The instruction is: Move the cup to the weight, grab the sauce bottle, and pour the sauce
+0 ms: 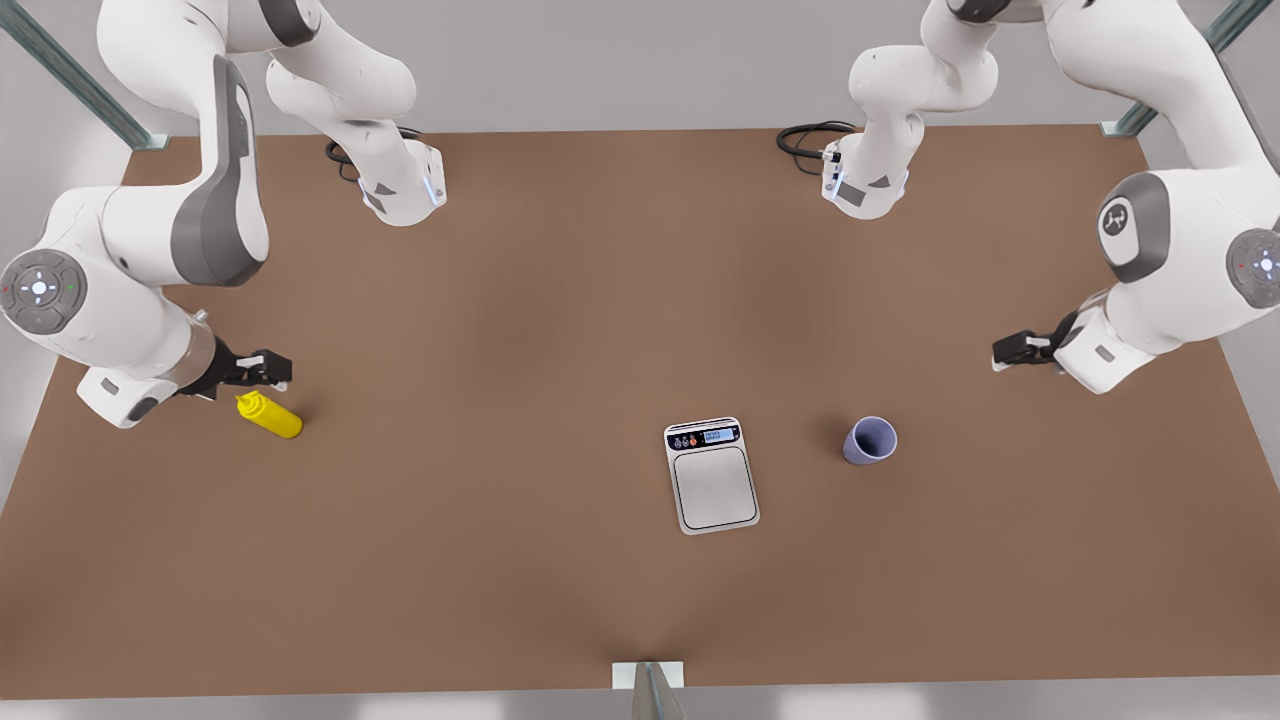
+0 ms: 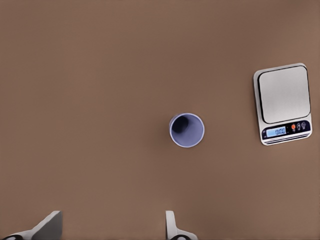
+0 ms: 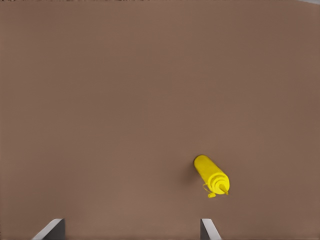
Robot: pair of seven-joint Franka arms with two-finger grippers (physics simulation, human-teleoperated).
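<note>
The lavender-grey cup point(image 1: 869, 441) point(image 2: 187, 130) stands upright on the brown table, a little to the front view's right of the weight point(image 1: 711, 475) point(image 2: 283, 102), whose silver plate is bare. My left gripper point(image 1: 1010, 350) point(image 2: 110, 227) hovers open behind and to the right of the cup, apart from it. At the front view's left sits the yellow sauce bottle point(image 1: 270, 415) point(image 3: 212, 175), its nozzle pointing up. My right gripper point(image 1: 270, 368) point(image 3: 131, 229) hangs open just behind the bottle, with nothing between its fingers.
The two arm bases point(image 1: 400, 190) point(image 1: 865, 180) stand at the back of the table with black cables point(image 1: 805, 140) beside them. A metal bracket point(image 1: 648, 680) sits at the middle of the front edge. Bare table lies between bottle and weight.
</note>
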